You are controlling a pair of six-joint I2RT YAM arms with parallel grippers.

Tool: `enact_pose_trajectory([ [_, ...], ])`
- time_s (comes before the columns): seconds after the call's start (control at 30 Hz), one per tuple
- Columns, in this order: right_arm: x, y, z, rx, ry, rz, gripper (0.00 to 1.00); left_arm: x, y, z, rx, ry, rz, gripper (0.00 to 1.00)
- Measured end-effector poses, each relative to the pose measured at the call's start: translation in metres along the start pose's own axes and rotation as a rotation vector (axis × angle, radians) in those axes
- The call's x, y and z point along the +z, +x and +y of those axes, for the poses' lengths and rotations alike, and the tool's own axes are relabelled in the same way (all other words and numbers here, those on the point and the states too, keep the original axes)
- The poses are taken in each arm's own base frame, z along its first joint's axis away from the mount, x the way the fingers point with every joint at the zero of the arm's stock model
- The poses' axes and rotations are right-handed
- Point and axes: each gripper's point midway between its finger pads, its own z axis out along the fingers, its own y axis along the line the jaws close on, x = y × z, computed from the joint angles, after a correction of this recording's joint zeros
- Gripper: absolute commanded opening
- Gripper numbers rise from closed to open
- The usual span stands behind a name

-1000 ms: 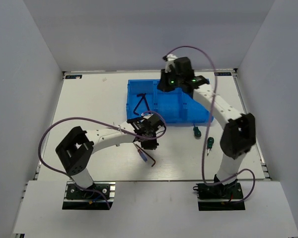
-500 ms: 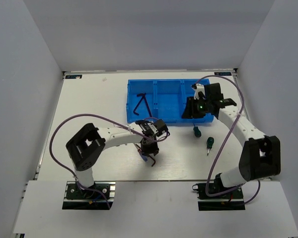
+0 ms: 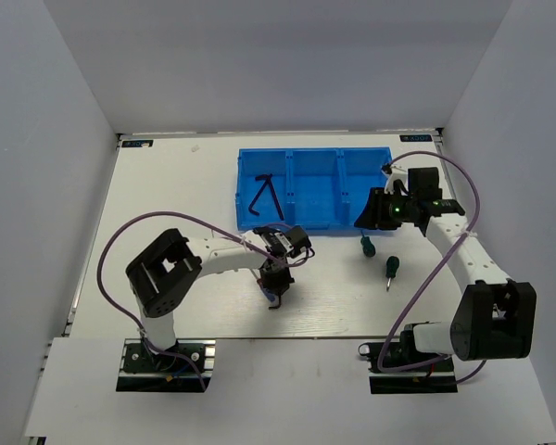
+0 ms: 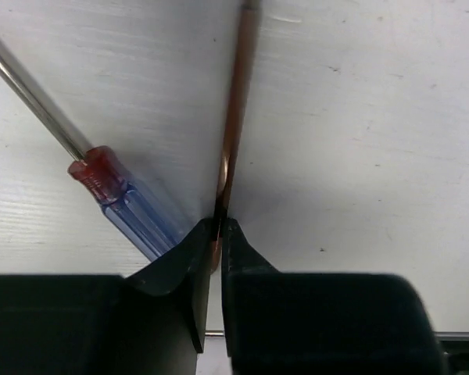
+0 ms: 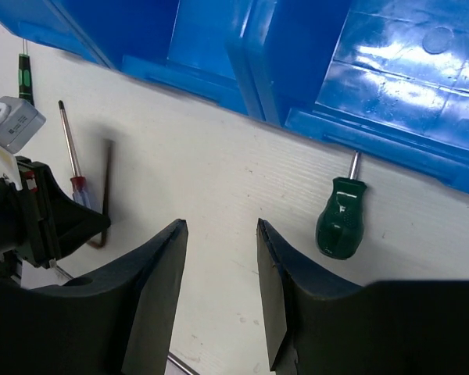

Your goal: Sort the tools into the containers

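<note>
White is the worktop (image 3: 167, 204), and it is the biggest thing here. On its far half lies the blue tray (image 3: 324, 223). The tray has 3 square boxes side by side. In the left box, dark hex keys (image 3: 262, 193) lie crossed over each other.

The right gripper (image 3: 371, 216) hangs just beside the right end of the tray, above the worktop. In the right wrist view its 2 fingers (image 5: 152, 297) stand apart with only bare worktop between them, so it is open and holds nothing.

The left gripper (image 3: 275, 284) is down low on the worktop, near the front of the tray. In the left wrist view its 2 black fingers (image 4: 172, 305) are squeezed almost together. They pinch a thin hex key (image 4: 231, 117) between them. The key's long part runs straight away from the fingers. I cannot tell if the key is touching the worktop or is just above it.

1 green screwdriver (image 3: 367, 246) lies on the worktop just in front of the tray's right box, and its metal tip points at the tray wall. A second green screwdriver (image 3: 390, 268) lies near it, a bit closer to the arms.

A blue-handled screwdriver (image 4: 129, 211) with a red ring lies flat just beside the pinched key. The end of its handle is hidden under the left finger.
</note>
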Motion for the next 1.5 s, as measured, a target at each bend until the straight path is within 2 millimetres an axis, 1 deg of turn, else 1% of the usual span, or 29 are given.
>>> enact_pose_trajectory([
  [0.07, -0.002, -0.001, -0.003, 0.011, 0.0, -0.007, 0.47, 0.001, -0.001, 0.001, -0.008, -0.004, 0.003, 0.1],
  [0.13, -0.005, -0.002, -0.006, 0.021, -0.002, -0.015, 0.47, 0.002, 0.0, 0.001, -0.007, -0.011, 0.005, 0.1],
  [0.27, -0.012, -0.002, -0.009, 0.037, -0.007, -0.028, 0.46, 0.003, 0.0, 0.001, 0.011, -0.032, 0.01, 0.0],
  [0.37, -0.017, 0.001, -0.012, 0.043, -0.011, -0.032, 0.46, 0.003, 0.0, 0.0, 0.033, -0.031, 0.01, 0.0],
  [0.47, -0.02, 0.009, -0.017, 0.068, -0.014, -0.022, 0.46, 0.0, -0.001, -0.003, 0.082, -0.029, -0.001, 0.0],
  [0.53, -0.022, 0.014, -0.019, 0.083, -0.021, -0.01, 0.51, -0.001, -0.004, -0.01, 0.132, -0.019, -0.02, 0.0],
  [0.6, -0.023, 0.015, -0.021, 0.078, -0.024, -0.006, 0.52, -0.005, -0.006, -0.021, 0.176, 0.004, -0.045, 0.0],
  [0.63, -0.024, 0.017, -0.021, 0.07, -0.025, -0.001, 0.52, -0.009, -0.008, -0.027, 0.194, 0.021, -0.056, 0.0],
  [0.7, -0.025, 0.02, -0.024, 0.051, -0.022, 0.009, 0.47, -0.024, -0.012, -0.038, 0.215, 0.062, -0.083, 0.0],
  [0.73, -0.025, 0.022, -0.025, 0.042, -0.017, 0.015, 0.41, -0.034, -0.015, -0.042, 0.221, 0.083, -0.098, 0.0],
  [0.8, -0.024, 0.027, -0.03, 0.018, -0.008, 0.038, 0.37, -0.056, -0.021, -0.048, 0.221, 0.131, -0.131, 0.0],
  [0.83, -0.023, 0.03, -0.033, 0.006, -0.001, 0.053, 0.37, -0.069, -0.026, -0.048, 0.214, 0.152, -0.153, 0.0],
  [0.87, -0.021, 0.033, -0.036, -0.003, 0.007, 0.065, 0.37, -0.08, -0.031, -0.047, 0.207, 0.167, -0.177, 0.0],
  [0.9, -0.019, 0.037, -0.041, -0.016, 0.018, 0.077, 0.4, -0.093, -0.039, -0.045, 0.195, 0.183, -0.211, 0.0],
  [0.93, -0.017, 0.042, -0.045, -0.026, 0.027, 0.092, 0.46, -0.104, -0.048, -0.042, 0.182, 0.191, -0.241, 0.0],
  [1.0, -0.012, 0.058, -0.054, -0.036, 0.048, 0.13, 0.53, -0.123, -0.069, -0.038, 0.15, 0.201, -0.302, 0.0],
  [1.1, -0.007, 0.079, -0.065, -0.046, 0.073, 0.19, 0.59, -0.137, -0.105, -0.036, 0.104, 0.199, -0.386, 0.0],
  [1.2, -0.003, 0.082, -0.073, -0.07, 0.095, 0.205, 0.6, -0.137, -0.141, -0.03, 0.07, 0.16, -0.445, 0.0],
  [1.23, -0.001, 0.081, -0.076, -0.08, 0.1, 0.202, 0.64, -0.134, -0.154, -0.029, 0.058, 0.143, -0.461, 0.0],
  [1.27, 0.0, 0.08, -0.078, -0.09, 0.106, 0.198, 0.64, -0.129, -0.166, -0.027, 0.05, 0.125, -0.475, 0.0],
  [1.33, 0.003, 0.077, -0.082, -0.11, 0.116, 0.193, 0.68, -0.12, -0.189, -0.022, 0.029, 0.085, -0.499, 0.0],
  [1.4, 0.007, 0.076, -0.085, -0.123, 0.121, 0.193, 0.68, -0.11, -0.213, -0.015, 0.014, 0.046, -0.516, 0.0],
  [1.43, 0.009, 0.076, -0.086, -0.13, 0.123, 0.193, 0.7, -0.105, -0.224, -0.011, 0.01, 0.024, -0.522, 0.0],
  [1.47, 0.012, 0.076, -0.087, -0.135, 0.124, 0.196, 0.7, -0.102, -0.231, -0.008, 0.016, 0.008, -0.526, 0.0],
  [1.5, 0.014, 0.076, -0.088, -0.142, 0.127, 0.196, 0.7, -0.097, -0.244, -0.004, 0.006, -0.01, -0.531, 0.0],
])
